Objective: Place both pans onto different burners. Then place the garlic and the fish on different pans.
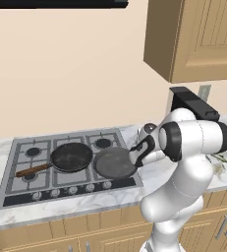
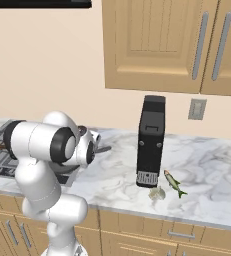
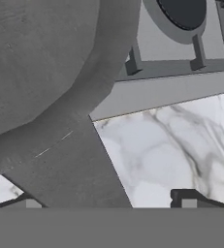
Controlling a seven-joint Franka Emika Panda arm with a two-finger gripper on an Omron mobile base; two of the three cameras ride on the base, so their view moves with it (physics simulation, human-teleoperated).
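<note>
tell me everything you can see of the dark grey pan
The dark grey pan is round, shallow and matte, metal by the look of it, and empty. It sits flat on the right front part of the cooktop, close beside the black pan. Its short grey handle points right, out over the marble counter. The gripper stands open at that handle, a fingertip on either side in the hand view, not clamped on it.

Pans (image 1: 71,156) side by side — on cooktop (image 1: 16,181)
</note>
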